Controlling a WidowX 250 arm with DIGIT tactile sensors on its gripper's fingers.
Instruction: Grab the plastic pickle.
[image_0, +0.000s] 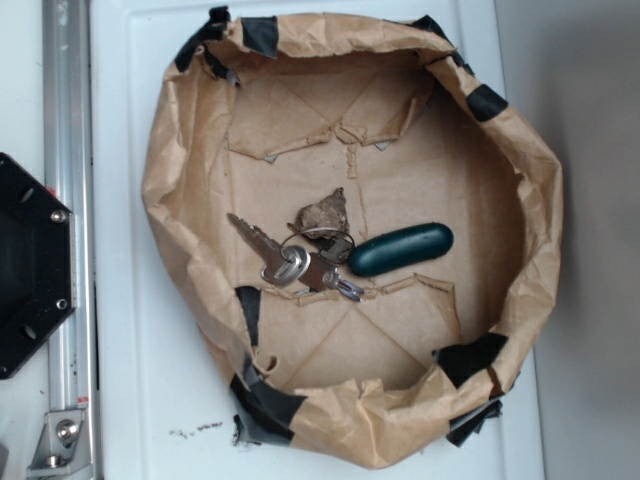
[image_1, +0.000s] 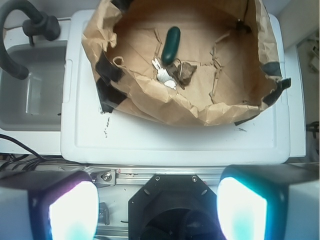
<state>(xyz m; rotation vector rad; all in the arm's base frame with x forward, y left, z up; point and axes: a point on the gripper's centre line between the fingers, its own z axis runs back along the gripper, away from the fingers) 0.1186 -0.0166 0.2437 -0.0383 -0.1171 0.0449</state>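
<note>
Plastic pickle (image_1: 171, 43) lies on the floor of a brown paper bowl (image_1: 150, 102), well ahead of the claw (image_1: 157, 210) and slightly to the right of its midline in the wrist view. Both fingers (image_1: 72, 210) sit at the bottom corners of that view, far apart, with nothing between them and nothing touching them; the claw hangs well back from the bowl, over the black base plate (image_1: 175, 200) and metal rail (image_1: 120, 173), short of the white tabletop (image_1: 150, 142).

Seen from the claw, the pickle's long axis runs nearly straight away, its far end tipped a little to the right. In the exterior view it lies almost level, right end slightly higher. Just nearer the claw than the pickle's close end are a silver key bunch (image_1: 164, 75) and, to the right, a crumpled brown scrap (image_1: 186, 73).
</note>
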